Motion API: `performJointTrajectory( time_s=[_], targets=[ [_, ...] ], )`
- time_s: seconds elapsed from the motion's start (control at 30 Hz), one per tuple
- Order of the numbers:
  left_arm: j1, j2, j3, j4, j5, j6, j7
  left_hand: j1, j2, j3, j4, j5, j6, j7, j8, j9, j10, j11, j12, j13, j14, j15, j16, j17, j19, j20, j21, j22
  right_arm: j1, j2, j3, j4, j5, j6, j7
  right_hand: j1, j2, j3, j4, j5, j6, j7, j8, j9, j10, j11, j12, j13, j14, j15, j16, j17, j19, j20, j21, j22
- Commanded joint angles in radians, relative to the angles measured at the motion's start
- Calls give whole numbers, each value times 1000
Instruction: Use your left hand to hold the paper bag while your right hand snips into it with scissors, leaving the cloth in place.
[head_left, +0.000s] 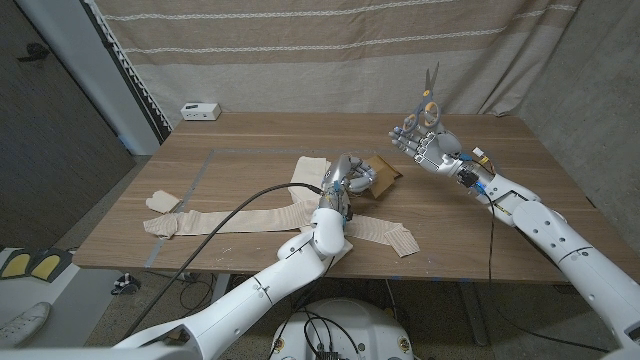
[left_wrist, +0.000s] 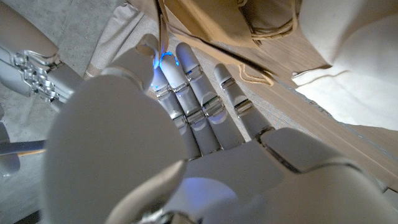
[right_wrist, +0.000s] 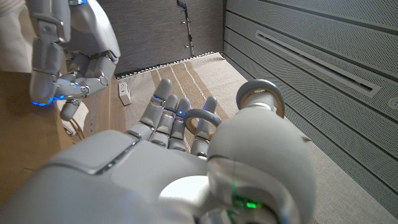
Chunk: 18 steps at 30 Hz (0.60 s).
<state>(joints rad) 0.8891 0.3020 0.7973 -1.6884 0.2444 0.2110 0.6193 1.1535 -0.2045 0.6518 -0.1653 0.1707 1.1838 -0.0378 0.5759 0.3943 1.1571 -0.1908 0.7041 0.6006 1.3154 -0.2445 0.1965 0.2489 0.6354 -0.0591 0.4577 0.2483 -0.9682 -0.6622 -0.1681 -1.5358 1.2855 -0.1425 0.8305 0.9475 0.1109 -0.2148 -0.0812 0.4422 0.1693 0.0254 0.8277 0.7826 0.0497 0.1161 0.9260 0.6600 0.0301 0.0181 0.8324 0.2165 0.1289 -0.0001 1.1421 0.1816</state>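
1. Right now the left hand (head_left: 347, 176) is at the paper bag (head_left: 380, 172) near table centre, fingers against the bag's near side. Looks like it is gripping the bag edge; the left wrist view backs this up, with fingertips (left_wrist: 163, 59) pressed to a brown paper fold.
2. Right hand (head_left: 425, 140) is raised off the wooden table (head_left: 250, 135), holding the scissors (head_left: 429, 92) by the grey loops, blades pointing up and away from the bag.
3. Key relation: the bag lies down and toward the robot's left from the right hand, clearly apart from it. Scissors' long axis is roughly upright, so my read is the blades need tipping down toward the bag before any snip.
4. Left hand is the nearer one, already touching the bag. Right hand is nearby but above and to the side.
5. Cloth (head_left: 250, 215) is a pale strip spread beside and in front of the bag, running toward the table's left side. It sits beside the cutting zone, so the blades risk catching it.
6. Head view gives overall layout and the height gap between scissors and bag.
7. Right wrist view shows the grey handle loops (right_wrist: 258, 93) around the hand's fingers, plus the left hand (right_wrist: 68, 56) beyond; the blades are out of frame.
8. Left wrist view shows the bag's twisted handle cord (left_wrist: 258, 76) and cloth beside it.
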Motion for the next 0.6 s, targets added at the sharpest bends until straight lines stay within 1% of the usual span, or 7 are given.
performJointTrajectory(
  time_s=[0.03, 0.23, 0.43, 0.6],
  targets=[
    [27, -4, -49, -7, -68, -78, 19, 58, 49, -9, 0, 1, 0, 6, 2, -1, -13, -2, 8, 4, -3, 2, 6, 5, 0, -120, 14, 12, -8, 3, 2, -2, 4, 7, 3, -5, 5, 6, 1, 1, -35, 45, 0, 1, 5, 4, 6, 5, 4, 1, -1, 1, 8, 2, -6, 3],
    [32, -16, -75, -3, -102, -100, 30, 59, 49, -13, 0, 0, 7, 4, 2, -6, -14, -2, 10, 5, -6, 2, 8, 9, -4, -119, 22, 17, -8, 3, 3, 0, 4, 8, 6, -5, 4, 6, 1, 0, -36, 45, 1, 3, 5, 4, 6, 4, 4, 1, -1, 1, 9, 3, -6, 3],
    [30, -18, -108, 25, -160, -168, 18, 60, 50, -18, 1, 0, 10, 10, 0, -12, -20, -3, 11, 9, -7, 2, 9, 12, -8, -115, 31, 23, -9, 4, 4, 2, 4, 11, 8, -6, 4, 6, 1, 0, -35, 45, 1, 2, 5, 5, 5, 4, 3, 1, -1, 1, 10, 2, -7, 3],
    [25, -15, -127, 57, -196, -240, 3, 61, 51, -22, 1, 0, 9, 5, 1, -11, -30, -4, 13, 16, -13, 1, 9, 16, -18, -110, 35, 27, -11, 8, 5, 5, 7, 13, 11, -6, 4, 7, 0, -1, -35, 45, 0, 1, 5, 4, 6, 5, 4, 1, -1, 1, 10, 3, -7, 3]
  ],
)
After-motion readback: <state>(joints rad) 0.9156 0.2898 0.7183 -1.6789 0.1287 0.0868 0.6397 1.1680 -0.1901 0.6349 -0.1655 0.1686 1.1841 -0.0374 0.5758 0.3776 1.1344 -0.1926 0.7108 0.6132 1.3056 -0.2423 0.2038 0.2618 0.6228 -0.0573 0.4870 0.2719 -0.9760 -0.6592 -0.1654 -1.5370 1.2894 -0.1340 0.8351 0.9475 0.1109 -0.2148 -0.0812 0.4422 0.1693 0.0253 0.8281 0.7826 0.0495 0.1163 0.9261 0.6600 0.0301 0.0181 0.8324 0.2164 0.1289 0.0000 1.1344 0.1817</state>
